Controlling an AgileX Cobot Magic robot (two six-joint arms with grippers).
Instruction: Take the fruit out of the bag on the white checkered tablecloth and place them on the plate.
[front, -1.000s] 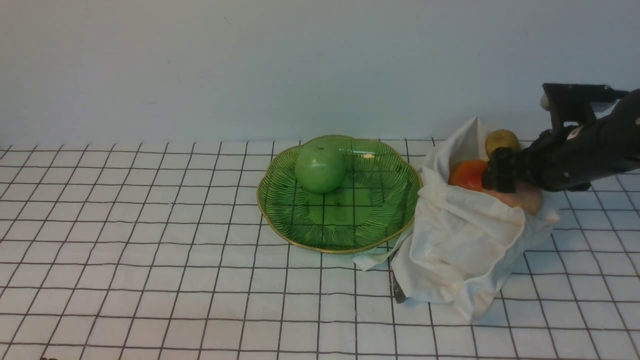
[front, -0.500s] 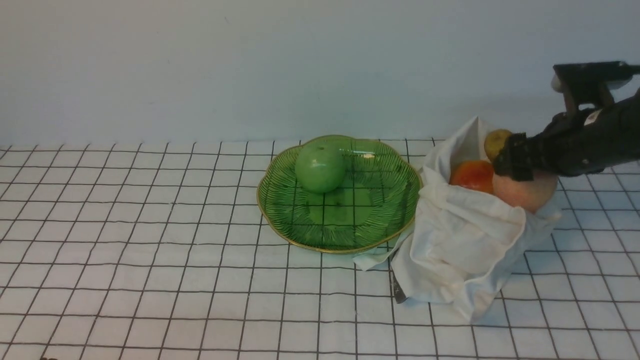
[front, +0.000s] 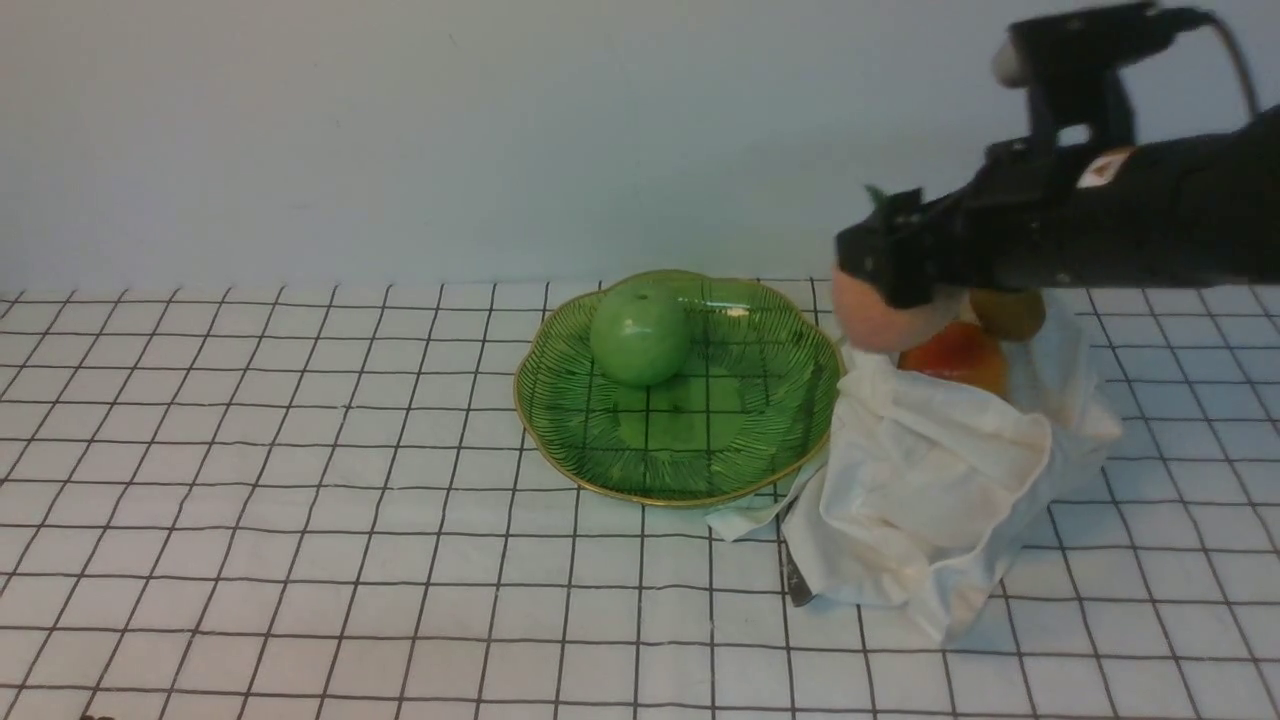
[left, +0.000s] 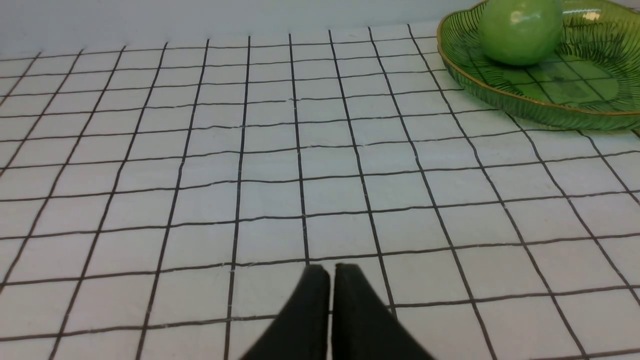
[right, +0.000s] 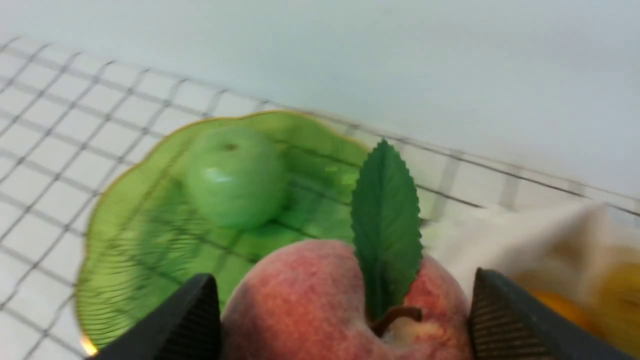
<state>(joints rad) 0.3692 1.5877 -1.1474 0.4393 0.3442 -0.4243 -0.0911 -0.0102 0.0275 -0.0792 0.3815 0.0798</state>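
Note:
My right gripper (front: 885, 275) is shut on the pink-yellow peach (front: 880, 318) and holds it in the air between the off-white cloth bag (front: 940, 480) and the green plate (front: 560, 430). In the right wrist view the peach (right: 320, 300) with its green leaf (right: 385, 225) fills the gap between the fingers (right: 500, 320). An orange-red fruit (front: 960, 352) and a brownish-green one (front: 1010, 315) sit in the bag's open top. A green apple (front: 640, 335) lies on the plate. My left gripper (left: 331, 270) is shut and empty, low over the checkered tablecloth (left: 250, 175).
The plate (left: 530, 107) and green apple (left: 520, 30) also show in the left wrist view. The bag's lower corner touches the plate's near right rim. A pale wall (front: 500, 130) stands behind the table.
My right gripper has lifted the peach out of the bag and carried it up and left toward the plate. The bag's back flap still stands up.

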